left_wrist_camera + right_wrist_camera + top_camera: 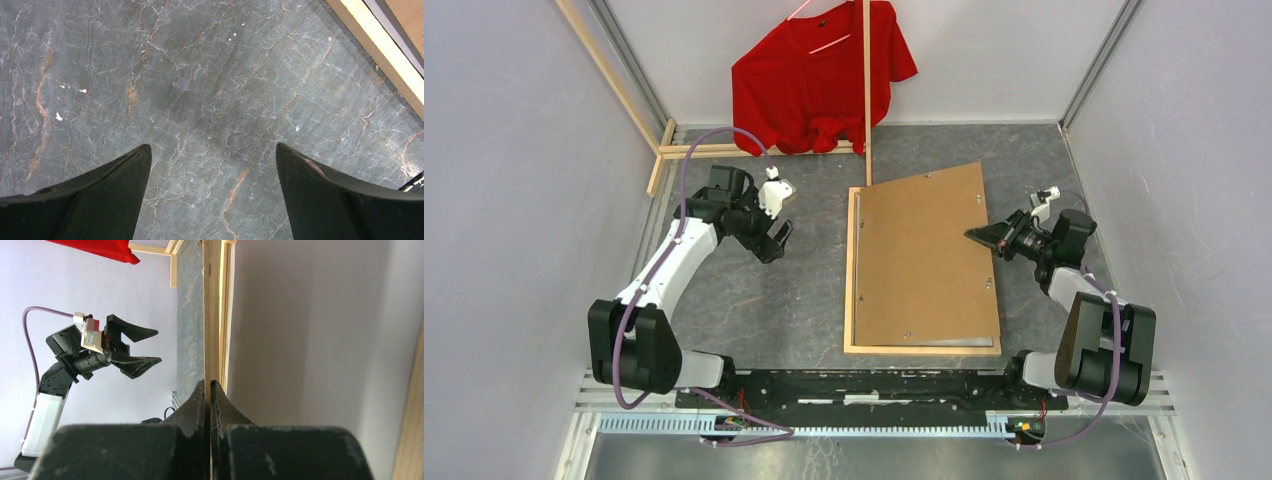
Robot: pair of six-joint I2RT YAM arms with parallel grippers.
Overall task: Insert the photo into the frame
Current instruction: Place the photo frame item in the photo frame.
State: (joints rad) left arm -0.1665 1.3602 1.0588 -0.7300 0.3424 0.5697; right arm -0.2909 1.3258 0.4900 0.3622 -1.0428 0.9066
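The frame (850, 300) lies flat mid-table, its light wood rail also showing in the left wrist view (380, 47). A brown backing board (919, 260) rests skewed over it, right edge raised. My right gripper (972, 236) is shut on that edge, the thin board (206, 315) running out from between the closed fingertips (207, 382). Beneath the board, inside the frame's rail (223, 315), lies a plain pale sheet (310, 340) that looks like the photo's white back. My left gripper (776, 242) hovers open over bare table, left of the frame, with nothing between its fingers (212, 146).
A red T-shirt (819, 80) hangs at the back wall. Loose light-wood slats stand upright (866, 70), lean in the back left corner (614, 75) and lie along the back edge (724, 150). White walls close both sides.
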